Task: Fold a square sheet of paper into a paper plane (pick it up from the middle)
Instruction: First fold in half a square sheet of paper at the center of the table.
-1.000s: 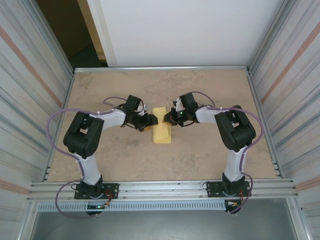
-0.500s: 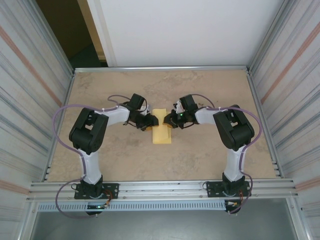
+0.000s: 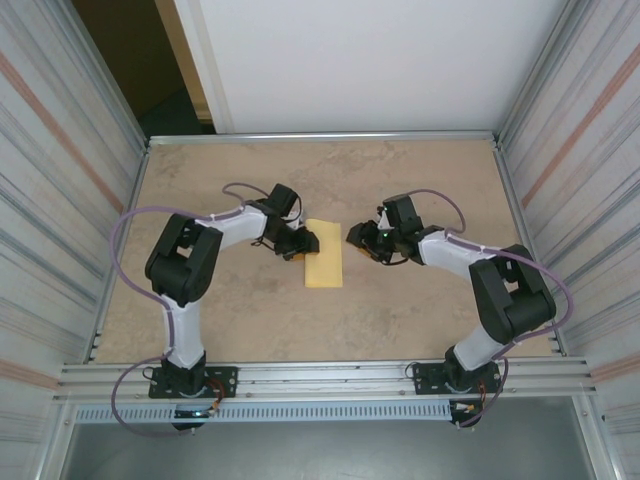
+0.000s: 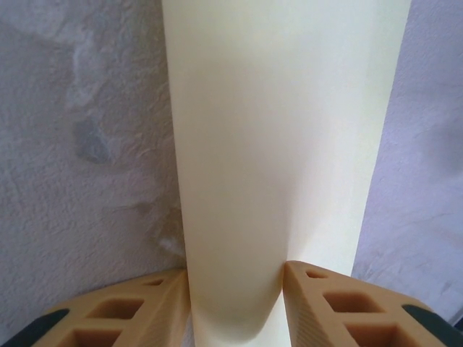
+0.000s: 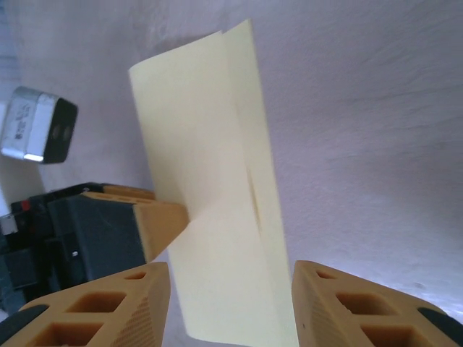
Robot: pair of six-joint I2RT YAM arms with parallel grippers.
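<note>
Two arms bend in toward the middle of the table (image 3: 420, 320). The left gripper (image 3: 305, 243) is part open at the left edge of the folded yellow sheet of paper (image 3: 323, 266). The right gripper (image 3: 355, 237) sits just beside the sheet, fingers spread, holding nothing. The left wrist view shows both fingers (image 4: 148, 307) apart at the paper.

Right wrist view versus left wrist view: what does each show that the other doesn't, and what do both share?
Right wrist alone: the paper in two layers, slightly offset at the far edge; one orange finger of the other arm against its side; the right gripper open. Left wrist alone: the left gripper part open at the paper's curved near end. Both: the pale-yellow paper over the table.
</note>
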